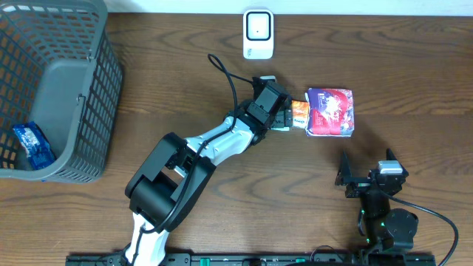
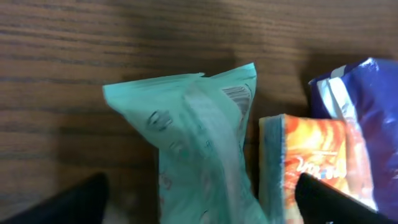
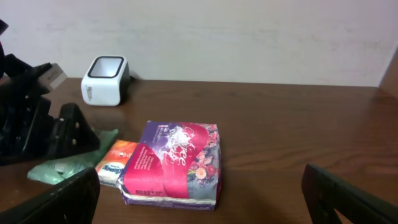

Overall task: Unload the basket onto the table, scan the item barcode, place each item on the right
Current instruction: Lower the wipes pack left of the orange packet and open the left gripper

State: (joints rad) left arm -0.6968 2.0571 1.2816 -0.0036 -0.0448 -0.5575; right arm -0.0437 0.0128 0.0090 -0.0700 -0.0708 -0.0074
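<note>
A pale green packet (image 2: 199,143) lies on the wooden table, a barcode near its top edge. My left gripper (image 2: 202,211) stands open around its near end, and its dark fingers (image 2: 68,202) sit well clear of both sides. Beside the packet lie an orange tissue packet (image 2: 311,162) and a purple floral pack (image 2: 364,124). From overhead, the left gripper (image 1: 283,118) covers the green packet, next to the orange packet (image 1: 299,114) and purple pack (image 1: 330,111). The white barcode scanner (image 1: 258,33) stands at the back. My right gripper (image 1: 366,164) is open and empty, nearer the front edge.
A grey mesh basket (image 1: 74,89) stands at the far left with a blue packet (image 1: 33,144) inside. The left arm's cable (image 1: 229,77) loops between the scanner and the gripper. The right wrist view shows the scanner (image 3: 106,79) against a white wall.
</note>
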